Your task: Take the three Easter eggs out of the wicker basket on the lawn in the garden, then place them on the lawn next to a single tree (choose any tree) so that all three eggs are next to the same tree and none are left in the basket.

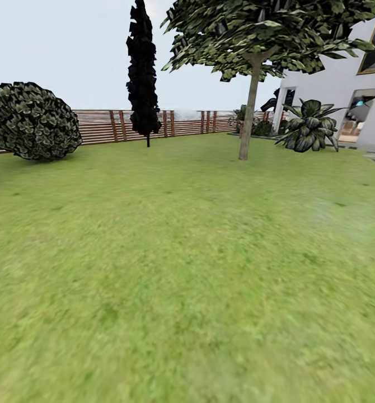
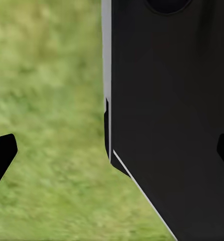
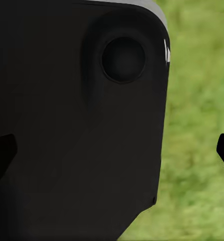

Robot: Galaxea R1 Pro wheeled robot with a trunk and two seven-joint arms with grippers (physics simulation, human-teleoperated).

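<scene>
Across the lawn stands a leafy tree (both grippers' fingertips spread apart, empty).

the lawn lies open and flat from the near edge far back. obstacles stand at its far side: a round shrub at far left, a dark narrow tree before the slatted fence, a leafy tree's trunk right of centre, a spiky plant by the white house wall. in both wrist views a black body panel sits close, with grass beside it.
</scene>
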